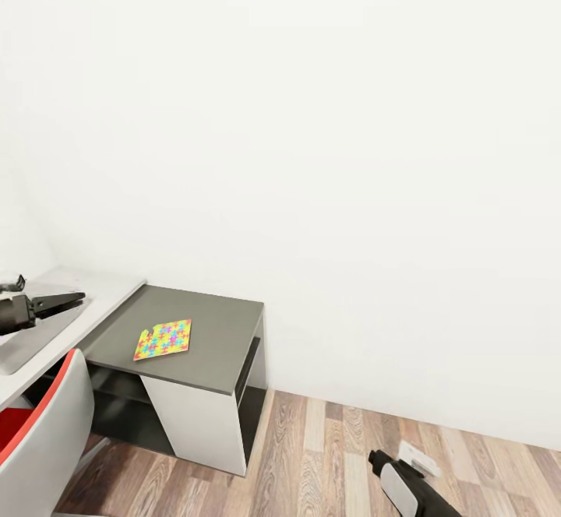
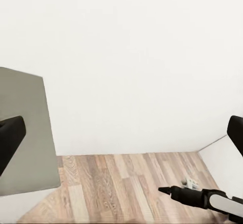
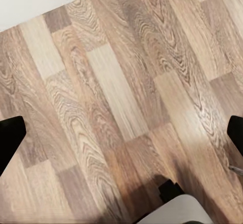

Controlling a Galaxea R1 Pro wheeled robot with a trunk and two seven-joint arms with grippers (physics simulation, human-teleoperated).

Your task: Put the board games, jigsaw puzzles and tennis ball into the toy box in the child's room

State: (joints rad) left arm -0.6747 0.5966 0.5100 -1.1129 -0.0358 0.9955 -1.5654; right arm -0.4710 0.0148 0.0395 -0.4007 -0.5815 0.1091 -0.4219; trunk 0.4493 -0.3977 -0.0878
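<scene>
One jigsaw puzzle (image 1: 163, 339) on grey cabinet (image 1: 218, 349), beside empty, wide-open left claw (image 1: 66, 300).

We see a plain white wall (image 1: 327, 128) filling most of the head view, meeting a wood-plank floor (image 1: 327, 455) of mixed brown and pale boards along a straight line. Against that wall stands a low dark grey cabinet (image 1: 210, 330) with a flat top, a white front panel (image 1: 199, 423) and open dark shelves on its sides. At the lower left edge sits a chair (image 1: 39, 423) with a pale grey shell, a red rim and a red seat, close beside the cabinet. From the right wrist view we look straight down on the floorboards, their grain clearly marked.
</scene>
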